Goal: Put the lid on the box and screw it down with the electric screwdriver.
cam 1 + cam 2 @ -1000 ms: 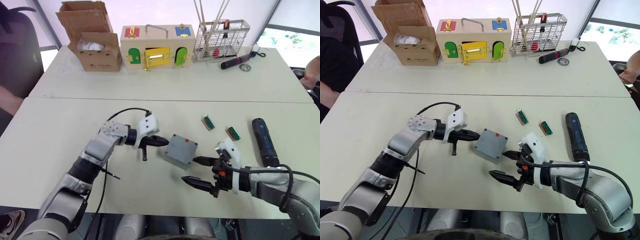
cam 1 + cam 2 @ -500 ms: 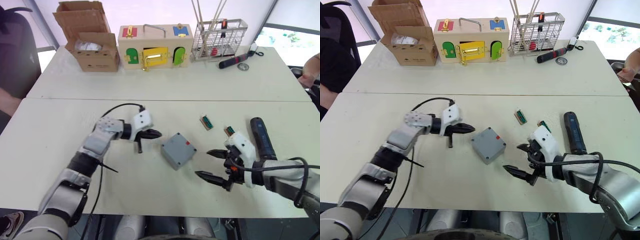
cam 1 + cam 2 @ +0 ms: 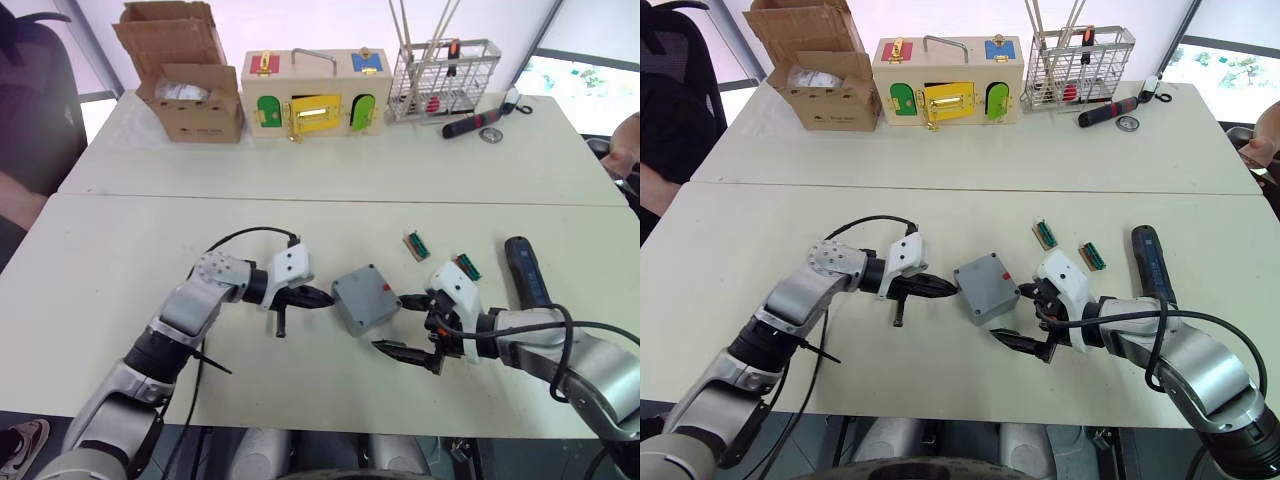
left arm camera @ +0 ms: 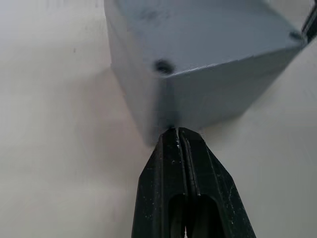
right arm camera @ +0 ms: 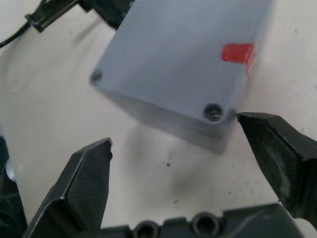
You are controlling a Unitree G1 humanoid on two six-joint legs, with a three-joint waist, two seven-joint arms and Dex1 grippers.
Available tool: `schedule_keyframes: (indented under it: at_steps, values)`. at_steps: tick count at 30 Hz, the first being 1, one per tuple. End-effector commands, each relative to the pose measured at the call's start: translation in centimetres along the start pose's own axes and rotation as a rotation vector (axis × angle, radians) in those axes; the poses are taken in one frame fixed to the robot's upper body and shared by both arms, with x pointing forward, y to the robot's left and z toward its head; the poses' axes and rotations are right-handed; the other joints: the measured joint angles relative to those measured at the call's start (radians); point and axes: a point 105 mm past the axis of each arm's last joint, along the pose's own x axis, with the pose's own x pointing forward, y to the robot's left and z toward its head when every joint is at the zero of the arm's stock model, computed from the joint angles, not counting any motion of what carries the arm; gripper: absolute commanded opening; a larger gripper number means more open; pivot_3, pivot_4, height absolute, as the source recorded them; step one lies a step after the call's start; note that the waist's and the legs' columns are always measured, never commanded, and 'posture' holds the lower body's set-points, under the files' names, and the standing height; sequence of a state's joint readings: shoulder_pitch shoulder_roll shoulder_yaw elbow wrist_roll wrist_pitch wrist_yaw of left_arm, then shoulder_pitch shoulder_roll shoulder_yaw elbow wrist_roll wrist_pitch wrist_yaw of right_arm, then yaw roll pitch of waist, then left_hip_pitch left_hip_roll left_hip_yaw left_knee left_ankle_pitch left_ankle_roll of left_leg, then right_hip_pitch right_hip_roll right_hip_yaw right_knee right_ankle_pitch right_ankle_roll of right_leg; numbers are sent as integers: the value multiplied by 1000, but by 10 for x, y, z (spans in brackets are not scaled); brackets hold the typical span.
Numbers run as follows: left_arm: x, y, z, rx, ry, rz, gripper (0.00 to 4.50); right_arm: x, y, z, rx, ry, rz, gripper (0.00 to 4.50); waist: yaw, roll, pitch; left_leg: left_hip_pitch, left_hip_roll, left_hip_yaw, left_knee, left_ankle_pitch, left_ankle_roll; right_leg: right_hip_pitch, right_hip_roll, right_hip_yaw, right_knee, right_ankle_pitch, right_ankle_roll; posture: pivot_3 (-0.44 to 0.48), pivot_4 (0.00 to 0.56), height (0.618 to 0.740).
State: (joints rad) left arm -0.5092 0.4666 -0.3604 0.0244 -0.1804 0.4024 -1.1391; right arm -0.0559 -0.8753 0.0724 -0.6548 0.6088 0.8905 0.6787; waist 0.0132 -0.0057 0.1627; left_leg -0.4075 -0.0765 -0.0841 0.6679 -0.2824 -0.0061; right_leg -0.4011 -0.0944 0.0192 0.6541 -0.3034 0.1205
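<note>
The grey box [image 3: 365, 298] sits near the table's front middle. Its upward face is flat, with corner screw holes and a red mark [image 5: 237, 52]. I cannot tell whether that face is the lid. My left gripper [image 3: 325, 297] is shut, and its fingertips [image 4: 174, 134] touch the box's left corner. My right gripper [image 3: 392, 322] is open at the box's right corner, one finger [image 5: 270, 146] beside the box wall, the other finger [image 5: 86, 171] in front of the box. The dark electric screwdriver [image 3: 525, 272] lies on the table right of my right gripper.
Two small green connectors [image 3: 417, 245] [image 3: 466, 266] lie behind the right gripper. At the back stand a cardboard box [image 3: 190, 100], a wooden box with coloured doors [image 3: 315, 105], a wire basket [image 3: 445, 78] and a black-and-red tool [image 3: 470, 123]. A person's hand [image 3: 628, 140] shows at the right edge.
Over the last half second my left gripper has moved toward the table's front and slightly right to touch the box's corner. My right gripper has moved left, up to the box's right corner. The box has turned slightly.
</note>
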Motion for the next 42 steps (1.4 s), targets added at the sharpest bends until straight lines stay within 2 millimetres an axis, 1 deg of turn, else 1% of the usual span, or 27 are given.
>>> schedule_keyframes:
  at_steps: [1, 3, 9, 11, 13, 15, 17, 19, 20, 22, 24, 25, 28, 33, 35, 36, 38, 42]
  values:
    - [-1, 11, 10, 49, -24, 56, 0, 1, 15, 9, -23, -35, 50, 4475, -1, 0, 0, 0, 0, 0, 0, 0, 0, 0, 0, 0, 0, 0, 0, 0, 150, 740]
    - [0, 14, 10, 58, -29, 65, 0, 3, 20, 10, -16, -40, 60, 4475, -1, 0, 0, 0, 0, 0, 0, 0, 0, 0, 0, 0, 0, 0, 0, 0, 150, 740]
    - [0, 17, 11, 65, -34, 72, 0, 3, 20, 14, -9, -64, 28, 4475, 0, 0, 0, 0, 0, 0, 0, 0, 0, 0, 0, 0, 0, 0, 0, 0, 150, 740]
    - [-5, 19, 11, 70, -28, 82, 0, -8, 9, 19, -34, -76, -30, 4475, 1, 0, 0, 0, 0, 0, 0, 0, 0, 0, 0, 0, 0, 0, 0, 0, 150, 740]
    - [-15, 21, 14, 77, -25, 88, 0, -28, -7, 29, -42, -104, -102, 4475, 0, 0, 0, 0, 0, 0, 0, 0, 0, 0, 1, 0, 0, 0, 0, 0, 150, 740]
    - [-26, 22, 20, 73, -36, 88, 0, -46, -17, 36, -43, -114, -133, 4475, -1, 0, 0, 0, 0, 0, 0, 0, 0, 0, 1, 0, 0, 0, 0, 0, 150, 740]
    - [-37, 22, 30, 62, -64, 87, 0, -60, -28, 44, -31, -143, -167, 4475, -1, 0, 0, 0, 0, 0, 0, 0, 0, 0, 1, 0, 0, 0, 0, 0, 150, 740]
    - [-48, 26, 47, 57, -117, 108, 0, -65, -47, 52, -8, -206, -236, 4475, -1, 0, 0, 0, 1, 0, -1, 0, 0, 0, 1, 0, 0, 0, 0, 0, 150, 740]
    - [-51, 27, 54, 50, -142, 118, 0, -64, -56, 53, -11, -227, -273, 4475, -2, 0, 0, 0, 1, 0, 0, 0, 0, 0, 1, 0, 0, 0, 0, 0, 150, 740]
    - [-59, 28, 70, 21, -206, 139, 0, -55, -79, 54, -21, -273, -382, 4475, -1, 0, 0, 0, 1, 0, 0, 0, 0, 0, 0, 0, 0, 0, 0, 0, 150, 740]
    - [-64, 26, 78, 0, -239, 153, 0, -48, -93, 55, -42, -310, -455, 4475, -3, 0, 0, 0, 1, 0, 0, 0, 0, -1, 0, 1, 1, 0, 0, 0, 150, 740]
    - [-68, 25, 80, -13, -247, 160, 0, -46, -100, 55, -23, -342, -481, 4475, -4, 0, 0, 0, 0, 1, 0, 0, 0, -2, 0, 1, 2, 0, 0, 0, 150, 740]
    - [-78, 24, 81, -24, -252, 224, 0, -32, -116, 46, 32, -383, -513, 4475, -9, 0, 0, 0, -1, 3, -1, 0, -1, -6, 0, 1, 9, 0, 0, 0, 150, 740]
    - [-76, 14, 85, -70, -278, 229, 0, -18, -132, 39, 71, -398, -531, 4475, -9, 0, 0, 0, -1, 3, 0, 1, -1, -7, 0, 2, 9, 0, 0, 0, 150, 740]
    - [-75, 12, 82, -77, -265, 237, 0, -12, -138, 36, 73, -389, -531, 4001, -9, 0, 0, 0, -1, 3, 0, 1, -2, -6, 0, 2, 9, 0, 0, 0, 150, 740]
    - [-75, 12, 82, -79, -261, 240, 0, -10, -139, 35, 71, -386, -530, 3835, -9, 0, 0, 0, -1, 3, 0, 1, -2, -6, 0, 2, 9, 0, 0, 0, 150, 740]
    - [-74, 9, 78, -82, -245, 241, 0, -5, -142, 33, 67, -375, -523, 3215, -9, 0, 0, 0, -1, 3, 0, 1, -2, -7, 0, 2, 10, 0, 0, 0, 150, 740]
    - [-72, 7, 68, -86, -203, 243, 0, 1, -147, 27, 65, -356, -523, 3215, -14, 0, 0, 0, -1, 3, -1, 1, -2, -7, 0, 2, 10, 0, 0, 0, 150, 740]
